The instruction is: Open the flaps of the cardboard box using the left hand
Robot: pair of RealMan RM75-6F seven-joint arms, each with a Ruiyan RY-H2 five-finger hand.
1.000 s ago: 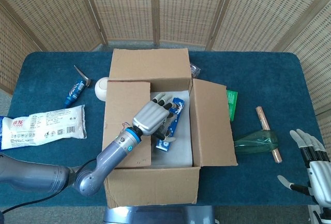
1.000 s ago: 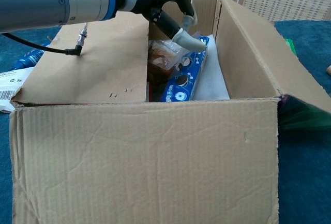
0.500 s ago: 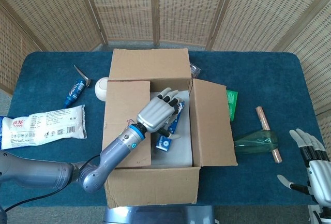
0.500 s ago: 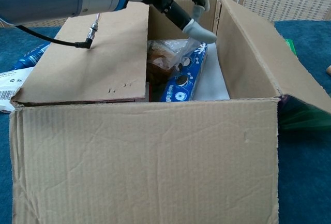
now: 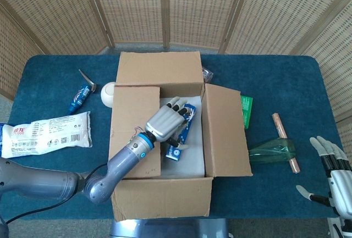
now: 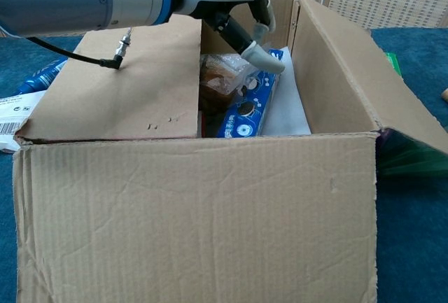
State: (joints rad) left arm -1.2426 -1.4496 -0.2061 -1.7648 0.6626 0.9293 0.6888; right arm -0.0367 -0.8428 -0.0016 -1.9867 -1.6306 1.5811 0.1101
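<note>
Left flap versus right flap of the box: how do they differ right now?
The left flap lies nearly flat over the opening, under the left hand; the right flap is swung up and outward, away from the opening. The left flap covers part of the contents; the right flap covers none. Both are plain brown cardboard.

From the head view my left robot hand (image 5: 165,121) covers part of the blue packet (image 5: 185,128) inside the box (image 5: 165,194), and I can't read its print. The right robot hand (image 5: 333,169) is cut off at the corner, as is the white bag (image 5: 44,133) at the left edge.
</note>
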